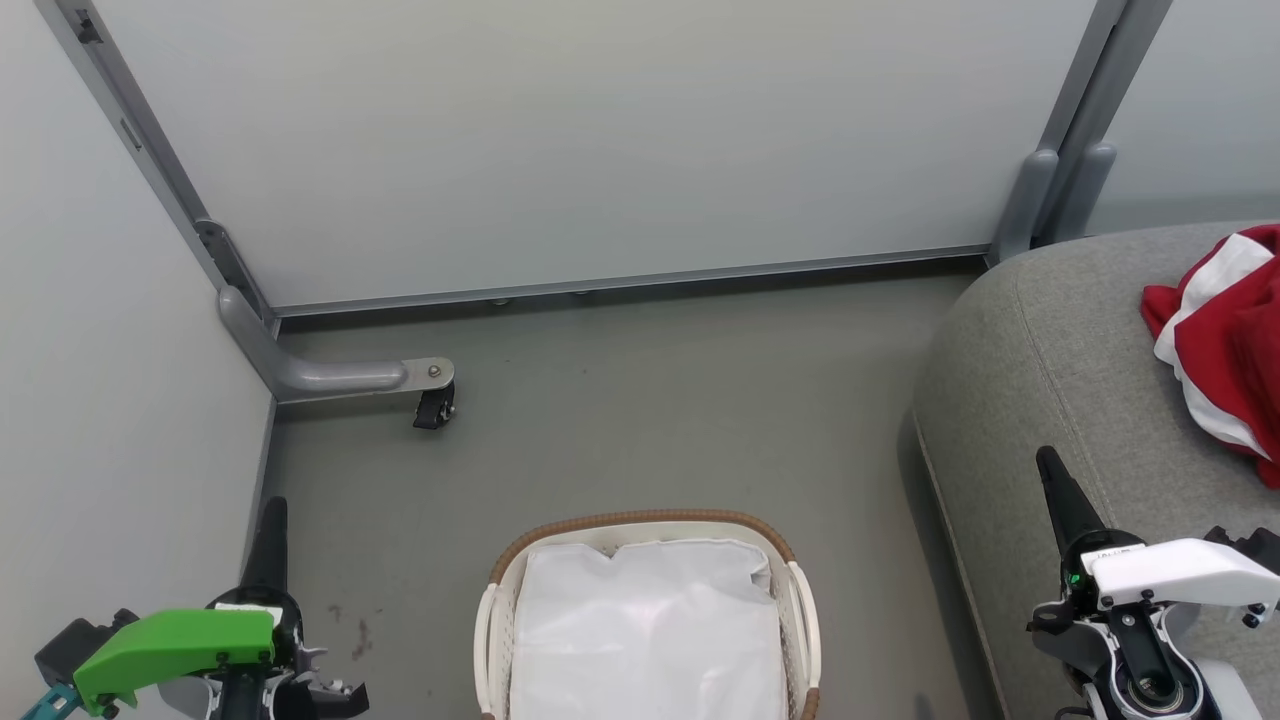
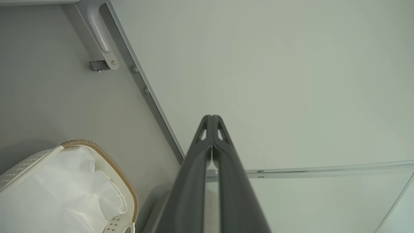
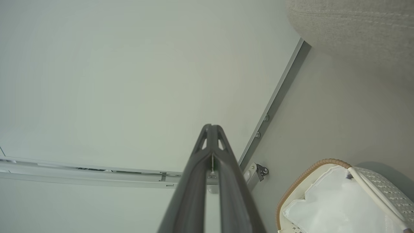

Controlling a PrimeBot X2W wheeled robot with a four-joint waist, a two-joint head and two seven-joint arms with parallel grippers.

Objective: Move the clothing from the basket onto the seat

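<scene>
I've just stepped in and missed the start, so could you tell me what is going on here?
The robot is handling nothing at this moment: its left gripper and right gripper are both shut and empty, one on each side of the basket on the floor. Inside the basket I can see its white liner but no red fabric. The red-and-white clothing lies on the grey seat to the robot's right, so the move looks done.

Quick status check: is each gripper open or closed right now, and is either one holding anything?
Left gripper: jaws closed, holding nothing.
Right gripper: jaws closed, holding nothing.
</scene>
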